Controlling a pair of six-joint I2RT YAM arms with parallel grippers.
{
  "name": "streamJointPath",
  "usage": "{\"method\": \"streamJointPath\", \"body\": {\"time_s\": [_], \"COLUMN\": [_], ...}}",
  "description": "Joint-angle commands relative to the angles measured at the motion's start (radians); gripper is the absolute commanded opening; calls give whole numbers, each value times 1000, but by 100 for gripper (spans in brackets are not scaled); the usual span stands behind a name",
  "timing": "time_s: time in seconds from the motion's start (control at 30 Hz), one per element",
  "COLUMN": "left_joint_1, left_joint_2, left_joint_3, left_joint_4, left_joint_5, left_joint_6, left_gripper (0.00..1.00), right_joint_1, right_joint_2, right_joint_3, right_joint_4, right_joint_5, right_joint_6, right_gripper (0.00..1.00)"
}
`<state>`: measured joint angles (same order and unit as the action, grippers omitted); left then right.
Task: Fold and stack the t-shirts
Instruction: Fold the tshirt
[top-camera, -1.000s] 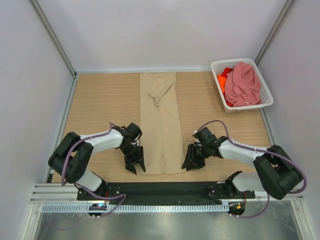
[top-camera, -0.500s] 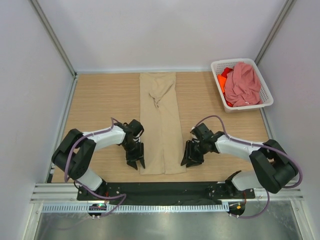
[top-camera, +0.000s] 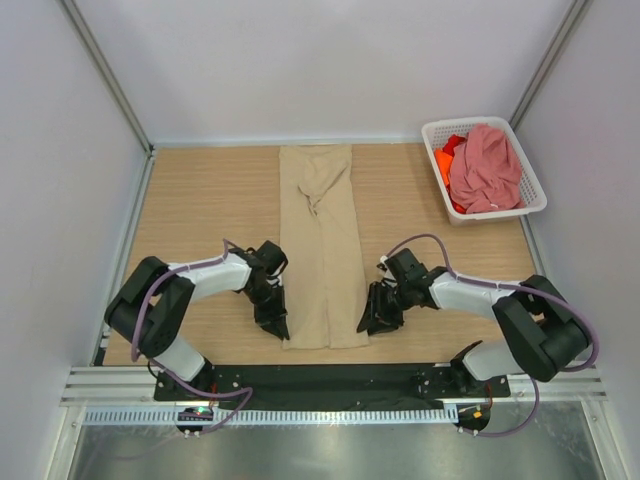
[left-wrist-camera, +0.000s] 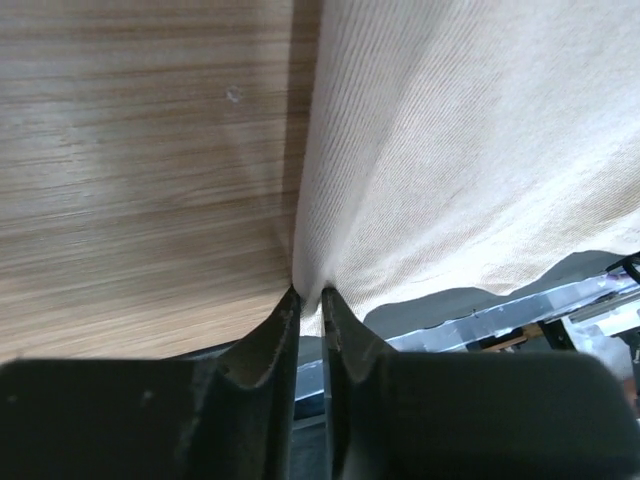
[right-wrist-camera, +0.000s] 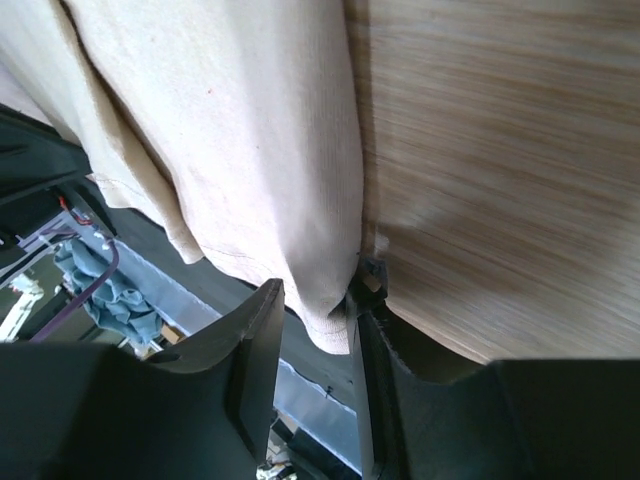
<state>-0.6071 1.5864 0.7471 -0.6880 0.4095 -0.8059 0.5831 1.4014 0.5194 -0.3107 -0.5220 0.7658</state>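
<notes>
The beige trousers lie flat in a long narrow strip down the middle of the wooden table. My left gripper (top-camera: 277, 325) sits at their near left corner. In the left wrist view the cloth (left-wrist-camera: 460, 150) has its edge pinched between the jaws of the left gripper (left-wrist-camera: 310, 296). My right gripper (top-camera: 370, 320) is at the near right corner. In the right wrist view the right gripper (right-wrist-camera: 318, 300) stands open around the hanging corner of the trousers (right-wrist-camera: 230, 120), with a gap on one side. The pink t-shirt (top-camera: 487, 165) and orange t-shirt (top-camera: 442, 160) lie bunched in the basket.
The white lattice basket (top-camera: 437, 128) stands at the back right corner. A black mounting rail (top-camera: 330, 378) runs along the near table edge just below the trousers' hem. White walls with metal posts close in both sides and the back.
Both grippers have stayed at the beige trousers' near corners. The left jaws have closed on the cloth edge; the right jaws remain apart.
</notes>
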Motion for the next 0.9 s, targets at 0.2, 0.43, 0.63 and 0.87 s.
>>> {"method": "streamJointPath", "body": {"time_s": [0.2,0.43,0.63,0.87], "left_joint_1": [4,4,4,59], "left_joint_2": [-37,-147,-157,-76], "left_joint_3": [-5,38,193,392], "left_joint_4": [90,47,-28,-90], "left_joint_5": [-92,-121,-141,-156], "left_joint_6": [8,4,7,25], "left_gripper": [0,0,0,0], "right_joint_1": [3,1,-11,-83], "right_joint_2": [5,-107,-64,60], "right_joint_3": [-87,-4,200,438], "right_joint_4": [30,-100,-223,-292], "right_joint_5": [145,191,191,172], "right_joint_6": [35,9,-39,-129], "right_gripper": [14,1,1,1]}}
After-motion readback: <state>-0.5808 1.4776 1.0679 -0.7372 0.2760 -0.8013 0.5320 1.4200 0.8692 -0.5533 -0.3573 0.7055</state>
